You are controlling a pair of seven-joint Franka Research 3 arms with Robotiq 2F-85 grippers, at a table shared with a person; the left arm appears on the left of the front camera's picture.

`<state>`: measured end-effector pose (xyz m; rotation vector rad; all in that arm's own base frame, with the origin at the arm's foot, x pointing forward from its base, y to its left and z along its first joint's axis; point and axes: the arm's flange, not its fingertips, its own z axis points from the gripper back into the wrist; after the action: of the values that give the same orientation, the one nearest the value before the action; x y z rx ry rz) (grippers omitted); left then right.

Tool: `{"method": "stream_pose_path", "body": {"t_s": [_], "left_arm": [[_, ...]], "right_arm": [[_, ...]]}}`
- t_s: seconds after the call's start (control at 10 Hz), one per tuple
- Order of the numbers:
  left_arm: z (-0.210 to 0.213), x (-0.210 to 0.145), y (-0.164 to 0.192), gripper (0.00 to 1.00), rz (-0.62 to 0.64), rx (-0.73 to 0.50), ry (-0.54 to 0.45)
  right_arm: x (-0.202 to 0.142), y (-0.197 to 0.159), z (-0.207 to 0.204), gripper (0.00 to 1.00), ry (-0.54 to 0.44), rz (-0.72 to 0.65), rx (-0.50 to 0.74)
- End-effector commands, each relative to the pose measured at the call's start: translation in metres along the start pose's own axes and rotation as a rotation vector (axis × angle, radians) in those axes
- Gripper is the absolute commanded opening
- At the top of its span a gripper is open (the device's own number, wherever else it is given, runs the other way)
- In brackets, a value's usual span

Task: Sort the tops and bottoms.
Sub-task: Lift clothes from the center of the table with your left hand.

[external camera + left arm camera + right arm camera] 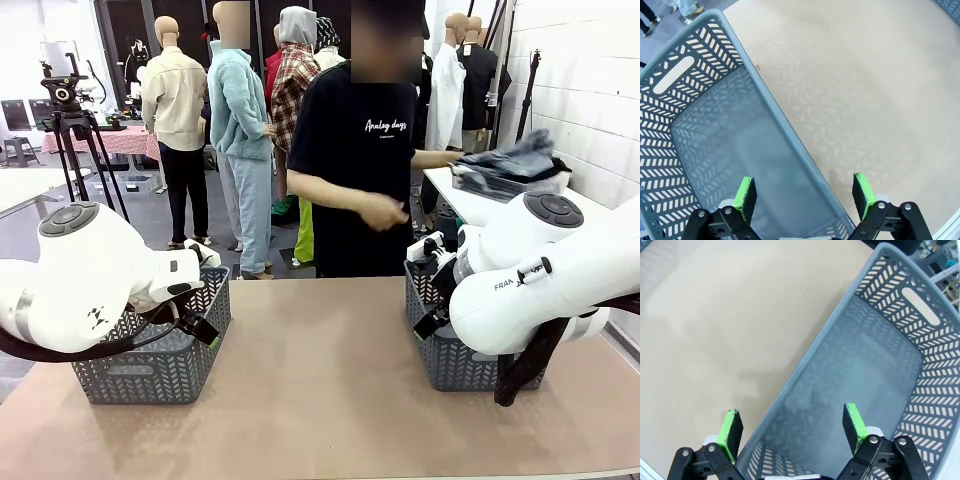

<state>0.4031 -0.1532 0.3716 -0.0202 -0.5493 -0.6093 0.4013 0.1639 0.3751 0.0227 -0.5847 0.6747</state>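
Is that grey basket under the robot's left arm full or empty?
Empty. From the left wrist camera, looking down into the basket, its floor is bare grey plastic, with no garment lying on it.

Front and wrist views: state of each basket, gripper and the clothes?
left basket: empty.
right basket: empty.
left gripper: open, holding nothing, above the left basket's rim.
right gripper: open, holding nothing, above the right basket's rim.
clothes pile: heaped on the side table behind, unsorted.

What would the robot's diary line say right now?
left jaws: open above left basket rim | right jaws: open above right basket rim | baskets: empty | clothes: on far table
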Motion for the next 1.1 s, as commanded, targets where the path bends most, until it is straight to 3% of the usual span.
{"method": "stream_pose_path", "body": {"t_s": [0.0, 0.8, 1.0], "left_arm": [[0.0, -0.001, 0.002, 1.0, 0.003, 0.0, 0.0], [0.0, 0.0, 0.0, 1.0, 0.0, 0.0, 0.0], [0.029, 0.003, 0.008, 1.0, -0.032, 0.028, -0.038]], "right_arm": [[-0.001, -0.001, 0.0, 1.0, 0.0, -0.003, -0.001], [0.0, 0.0, 0.0, 1.0, 0.0, 0.0, 0.0], [0.002, -0.015, 0.032, 1.0, -0.065, -0.026, -0.007]]}}
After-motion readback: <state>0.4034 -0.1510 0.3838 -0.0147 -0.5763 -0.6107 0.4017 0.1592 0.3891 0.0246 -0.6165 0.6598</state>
